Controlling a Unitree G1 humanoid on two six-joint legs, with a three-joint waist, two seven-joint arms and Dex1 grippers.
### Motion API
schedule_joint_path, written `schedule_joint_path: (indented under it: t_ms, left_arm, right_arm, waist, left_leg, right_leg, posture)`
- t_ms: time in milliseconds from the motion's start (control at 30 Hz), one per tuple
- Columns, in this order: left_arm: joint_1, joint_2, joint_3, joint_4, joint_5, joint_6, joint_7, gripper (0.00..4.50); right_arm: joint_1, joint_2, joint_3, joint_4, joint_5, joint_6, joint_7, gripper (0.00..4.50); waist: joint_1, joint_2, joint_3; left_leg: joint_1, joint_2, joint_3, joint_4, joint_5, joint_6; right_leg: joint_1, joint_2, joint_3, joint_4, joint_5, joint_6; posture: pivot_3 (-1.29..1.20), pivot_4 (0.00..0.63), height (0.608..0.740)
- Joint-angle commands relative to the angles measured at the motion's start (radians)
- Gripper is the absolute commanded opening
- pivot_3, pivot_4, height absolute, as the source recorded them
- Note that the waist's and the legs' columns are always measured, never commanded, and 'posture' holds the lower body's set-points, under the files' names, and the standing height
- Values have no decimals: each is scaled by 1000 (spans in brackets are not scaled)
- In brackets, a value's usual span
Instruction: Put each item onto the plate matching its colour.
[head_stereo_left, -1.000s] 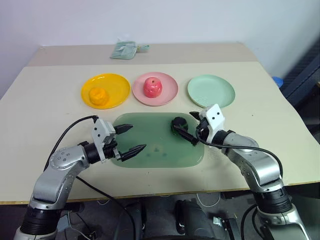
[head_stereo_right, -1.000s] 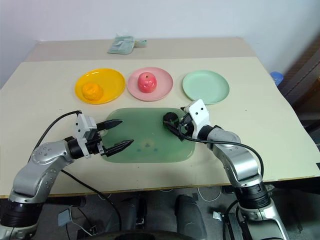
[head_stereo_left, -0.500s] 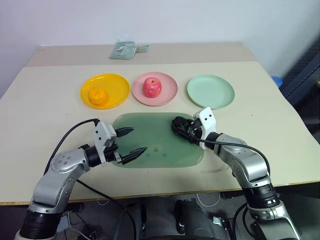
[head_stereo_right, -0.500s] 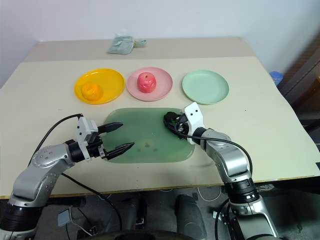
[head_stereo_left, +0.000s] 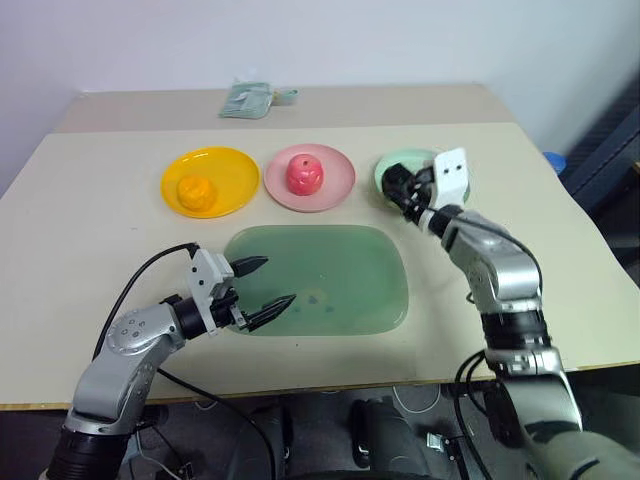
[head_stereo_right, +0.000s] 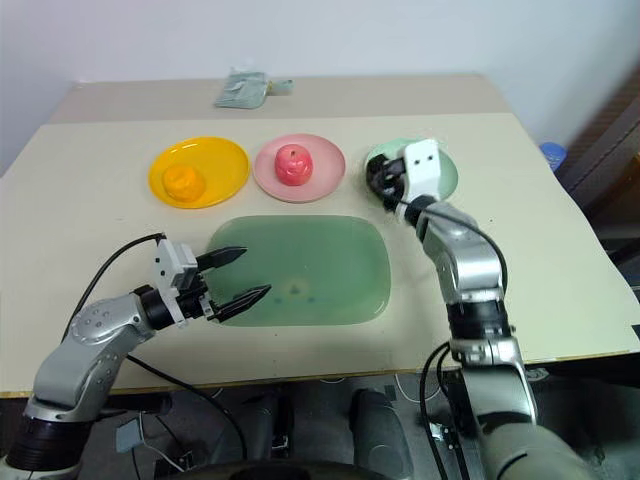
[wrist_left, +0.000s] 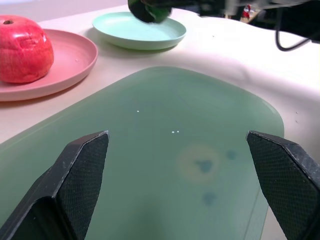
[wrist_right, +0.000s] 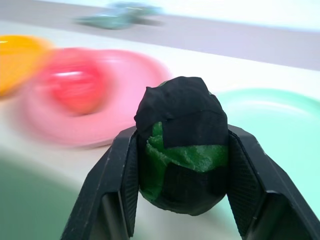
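Two grippers show: the right gripper (wrist_right: 181, 220) clamps the dark green ball (wrist_right: 181, 155) over the mint green plate (head_stereo_left: 455, 185); the left gripper (head_stereo_left: 268, 289) gapes wide, empty, far from that plate.

The right gripper (wrist_right: 181, 200) reaches forward on an extended arm, its fingers clamped on a dark green glossy ball (wrist_right: 181, 145). The left gripper (head_stereo_left: 262, 288) hovers low with its fingers spread wide, holding nothing.
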Motion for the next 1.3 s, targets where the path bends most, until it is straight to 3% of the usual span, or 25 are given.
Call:
schedule_joint_path:
  t_ms: [33,133,233,400,467,633,833,1300]
  left_arm:
    - [-13,-16,-14,-43,3,-10,21,4500]
    - [-10,-26,-10,-59,13,-6,52,4500]
    - [14,-27,10,-80,18,-6,90,4500]
    - [60,-29,81,-98,23,-16,164,4500]
    - [70,-30,160,-77,39,-30,224,4500]
    - [96,-14,322,-12,39,-10,310,4500]
    - [189,37,425,42,38,-29,270,4500]
    - [223,0,401,-4,39,-19,287,4500]
  right_arm:
    - [-121,-10,-26,244,-45,-133,-18,2219]
    - [-206,-15,-57,433,-52,-224,-32,3132]
    - [-230,-22,-56,486,-60,-285,-3,4489]
    - [-135,-49,-12,356,-106,-364,67,4489]
    - [-3,-91,18,167,-80,-391,207,4489]
    - [316,-238,-20,-253,124,-267,525,4489]
    - [538,-387,-110,-422,236,-155,663,4489]
    - [535,-360,-89,-426,232,-138,645,4489]
  waist:
    - [-4,1,0]
    - [-6,1,1]
    - [-6,2,1]
    - [-5,2,1]
    - [3,2,1]
    - [2,3,2]
    - [0,3,1]
    - [3,3,1]
  left_leg:
    - [0,0,0,0,0,0]
    - [0,0,0,-1,0,0]
    - [0,0,0,-1,0,0]
    - [0,1,0,-1,0,0]
    - [0,1,-1,-1,0,0]
    - [0,1,-2,-1,-1,1]
    - [1,2,-2,-1,-1,1]
    - [1,2,-1,0,-1,1]
  right_leg:
    - [0,0,0,0,0,0]
    - [0,1,0,0,2,3]
    - [-1,0,0,0,2,3]
    - [-1,0,0,0,2,3]
    - [-1,0,0,0,2,3]
    - [0,-1,0,-1,2,4]
    - [0,-1,0,-2,0,0]
    - [0,-1,1,-3,-1,-1]
  posture:
    - [0,150,740]
    - [0,150,740]
    - [0,150,740]
    - [0,150,740]
    - [0,150,740]
    - [0,150,740]
    - [0,150,740]
    - [0,150,740]
